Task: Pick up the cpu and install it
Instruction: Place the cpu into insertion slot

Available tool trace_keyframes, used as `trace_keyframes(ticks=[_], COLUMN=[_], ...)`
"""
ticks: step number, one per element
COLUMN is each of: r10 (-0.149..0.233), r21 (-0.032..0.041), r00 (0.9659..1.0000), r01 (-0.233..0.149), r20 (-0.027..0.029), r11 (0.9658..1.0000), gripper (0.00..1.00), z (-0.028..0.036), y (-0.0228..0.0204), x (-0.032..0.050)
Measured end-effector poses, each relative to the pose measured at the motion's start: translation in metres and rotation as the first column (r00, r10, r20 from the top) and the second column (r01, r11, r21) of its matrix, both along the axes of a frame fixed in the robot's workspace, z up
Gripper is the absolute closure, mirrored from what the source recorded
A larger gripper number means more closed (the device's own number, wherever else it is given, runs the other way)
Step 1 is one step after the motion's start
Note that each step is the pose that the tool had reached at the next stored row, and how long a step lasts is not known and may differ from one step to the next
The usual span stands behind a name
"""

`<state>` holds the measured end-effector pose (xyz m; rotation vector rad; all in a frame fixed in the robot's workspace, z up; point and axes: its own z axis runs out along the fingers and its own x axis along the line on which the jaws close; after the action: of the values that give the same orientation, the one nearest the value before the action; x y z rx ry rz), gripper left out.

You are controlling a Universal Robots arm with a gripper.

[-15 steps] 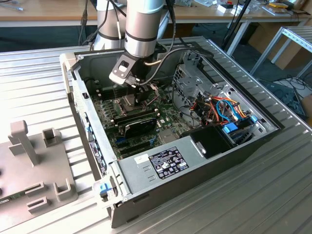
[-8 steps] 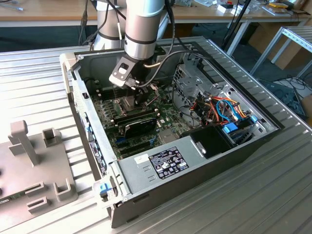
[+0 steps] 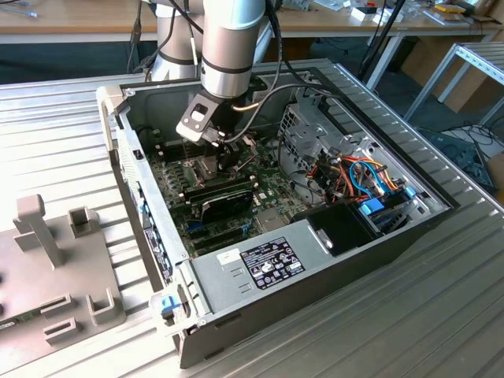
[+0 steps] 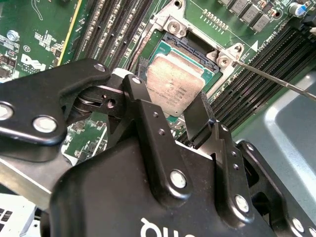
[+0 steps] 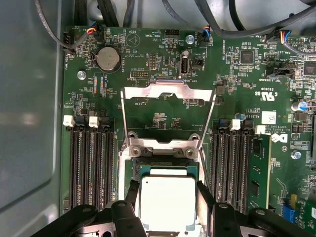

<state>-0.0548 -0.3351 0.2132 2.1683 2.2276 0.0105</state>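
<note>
Right now my pincer [image 5: 168, 196] is clamped on the cpu [image 5: 167, 205]. In the first wrist view its two black fingers [image 5: 132, 193] press against opposite edges of the silver-topped chip. The cpu sits directly over the socket [image 5: 165, 163] on the green motherboard [image 5: 148, 44]; whether it is fully seated or just above the contacts, I cannot tell. In the second wrist view the chip [image 4: 175, 81] looks slightly tilted against the socket's dark contact field [image 4: 190, 47], and a thin metal lever [image 4: 269, 76] juts out from the socket's corner. The hinged socket frame [image 5: 167, 94] stands open, folded back away from the socket, with rows of memory slots [image 5: 89, 168] on either side. In the exterior view my arm reaches down into the open computer case [image 3: 315, 260], which lies on the ribbed metal table [image 3: 441, 315]. There my pincer [image 3: 216, 153] hangs just beyond a black expansion card [image 3: 224, 198].
</note>
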Motion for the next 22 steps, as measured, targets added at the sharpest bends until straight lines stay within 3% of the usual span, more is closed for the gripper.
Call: trace_keyframes(ticks=[22], r10=[-0.013], r21=[0.0024], r00=[0.9999], r01=[0.013], r20=[-0.0001], r11=[0.9999], gripper=[0.45], z=[-0.0087], y=[0.0015], x=[0.0])
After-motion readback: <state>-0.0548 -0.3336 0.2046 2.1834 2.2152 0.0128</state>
